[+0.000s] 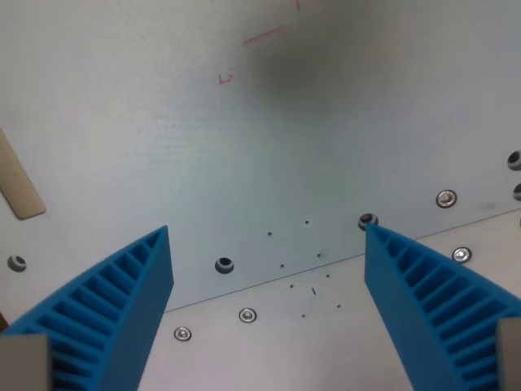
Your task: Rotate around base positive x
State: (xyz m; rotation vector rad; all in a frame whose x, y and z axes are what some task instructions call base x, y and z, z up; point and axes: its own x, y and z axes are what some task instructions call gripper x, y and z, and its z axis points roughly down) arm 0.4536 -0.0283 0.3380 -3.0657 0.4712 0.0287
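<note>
The gripper (269,285), with its two blue ribbed plastic fingers (122,309), is seen spread wide apart with nothing held between them, hanging over the pale grey metal bench (163,122). No separate object belongs to this task (the thing to be turned is the arm's own gripper, about the base x axis), so the risk is judged to lie in the motion alone. A seam between two bench plates (269,281) is crossed by the view, with round silver screw heads (247,315) just below it and dark round holes (224,265) just above it. If the rotation is carried too far while the gripper is low, one fingertip could be tipped down onto the bench or caught on a raised screw head; how close the fingertips are to the surface cannot be told from this view. A beige flat strip (18,183) lies at the bench's left edge in the wrist view, well apart from the fingers, and faint red pen marks (262,36) are seen towards the far edge; neither is judged likely to be struck.
</note>
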